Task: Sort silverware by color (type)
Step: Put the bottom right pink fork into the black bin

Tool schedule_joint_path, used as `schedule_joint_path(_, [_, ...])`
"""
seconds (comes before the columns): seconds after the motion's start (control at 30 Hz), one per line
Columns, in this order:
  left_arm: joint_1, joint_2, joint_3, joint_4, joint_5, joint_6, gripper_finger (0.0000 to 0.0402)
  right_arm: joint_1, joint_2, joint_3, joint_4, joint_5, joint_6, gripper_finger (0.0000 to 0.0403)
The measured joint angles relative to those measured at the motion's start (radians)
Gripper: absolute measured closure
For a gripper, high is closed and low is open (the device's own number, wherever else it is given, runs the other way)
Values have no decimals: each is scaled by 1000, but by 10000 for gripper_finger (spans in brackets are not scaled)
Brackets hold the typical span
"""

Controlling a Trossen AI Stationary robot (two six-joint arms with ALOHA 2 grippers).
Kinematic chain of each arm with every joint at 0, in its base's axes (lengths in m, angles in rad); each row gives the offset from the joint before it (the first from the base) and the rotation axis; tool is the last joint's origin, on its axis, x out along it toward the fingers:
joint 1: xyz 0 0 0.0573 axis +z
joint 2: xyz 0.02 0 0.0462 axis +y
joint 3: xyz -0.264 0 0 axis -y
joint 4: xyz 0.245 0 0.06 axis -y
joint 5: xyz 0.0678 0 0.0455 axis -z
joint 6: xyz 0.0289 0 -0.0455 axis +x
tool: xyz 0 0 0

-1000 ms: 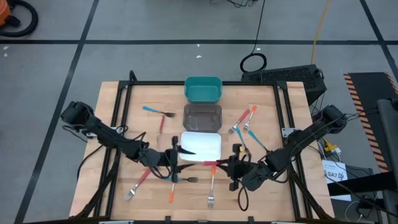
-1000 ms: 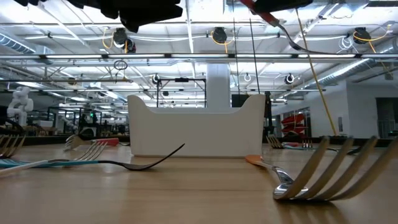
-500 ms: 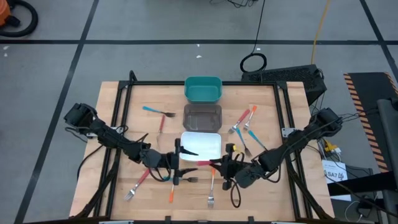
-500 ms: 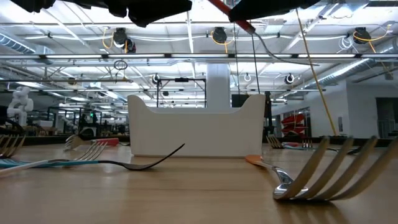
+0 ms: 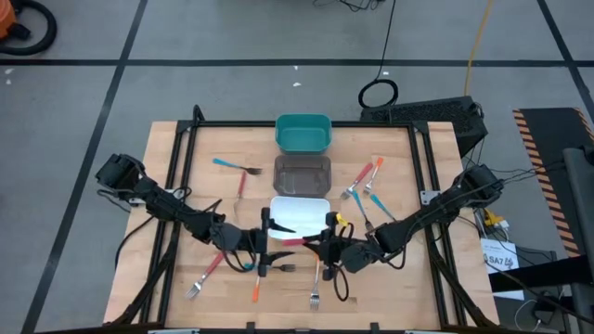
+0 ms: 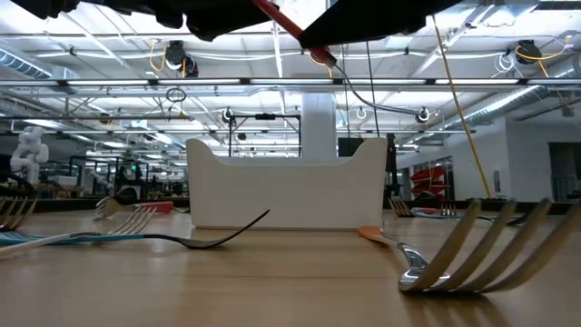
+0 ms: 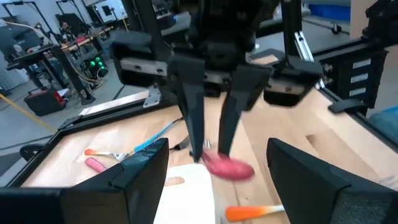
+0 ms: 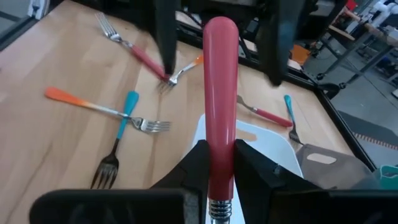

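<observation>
My right gripper (image 5: 322,246) is shut on a red-handled fork (image 5: 299,242) above the table's near middle, just in front of the white bin (image 5: 300,216). Its handle points toward the table's left, at my left gripper (image 5: 267,243). That gripper is open, and in the right wrist view its fingers (image 8: 165,43) stand on either side of the handle's free end (image 8: 221,31) without touching it. In the left wrist view the same pink end (image 7: 227,168) shows ahead of my open left gripper (image 7: 217,144). Other forks lie flat on the table. My right gripper pinches the red fork between its two fingers (image 8: 198,163) at the handle's lower part (image 8: 219,177), close to the metal neck. The handle runs forward along the fingers, toward the table's left. The fork is lifted clear of the table, its handle end slightly raised (image 6: 280,20).
A dark bin (image 5: 303,172) and a teal bin (image 5: 303,133) stand beyond the white one. Blue and red forks (image 5: 237,170) lie far left, a cluster (image 5: 363,183) lies right, and several forks (image 5: 255,283) lie along the near edge. A dark frame rims the table.
My right gripper has moved toward the table's left with the red fork, bringing the handle's free end up to my left gripper's open fingers. The left gripper has stayed about where it was.
</observation>
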Motion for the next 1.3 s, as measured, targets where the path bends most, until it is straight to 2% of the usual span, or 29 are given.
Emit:
schedule_joint_path(0.3, [0,0,0,-17,0,0,143,-6,0,0,0,-32,-13,349])
schedule_joint_path(0.7, [1,0,0,-17,14,6,263,-7,0,0,1,-31,-15,349])
schedule_joint_path(0.9, [1,0,0,-17,23,22,308,-7,0,0,1,-31,-12,349])
schedule_joint_path(1.17, [2,0,0,-17,22,24,320,-8,0,0,3,-47,-11,346])
schedule_joint_path(1.3, [2,0,0,-16,22,21,321,-8,0,0,3,-47,-17,331])
